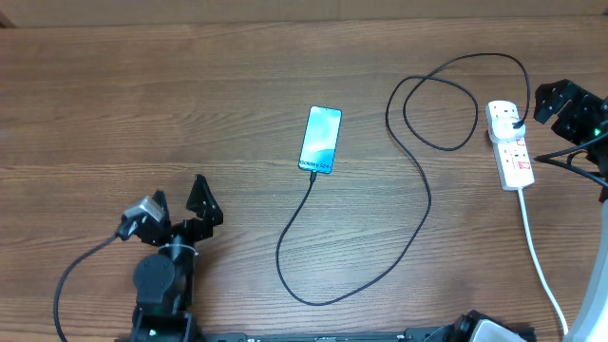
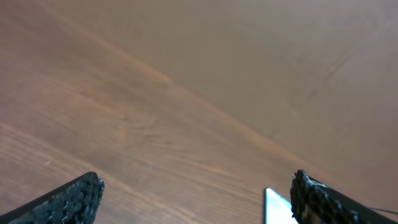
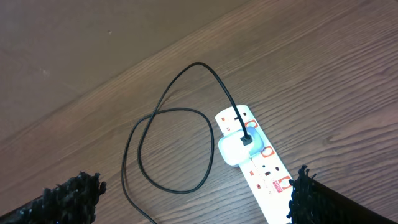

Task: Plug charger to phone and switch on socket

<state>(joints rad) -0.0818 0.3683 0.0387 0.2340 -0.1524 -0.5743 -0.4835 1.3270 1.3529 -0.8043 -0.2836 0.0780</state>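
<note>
The phone (image 1: 321, 139) lies in the middle of the desk (image 1: 142, 95) and looks smooth and slippery. The charger (image 3: 247, 139) looks thin and floppy, so hold its stiff tip by the phone. The socket (image 1: 510, 152) sits far right. The left tool (image 1: 179, 201) and right tool (image 3: 194, 198) are both wide open, holding nothing.

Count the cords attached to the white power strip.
2. The thin black charger cable enters a plug near the far end of the power strip; the thick white cord leaves its near end.
</note>
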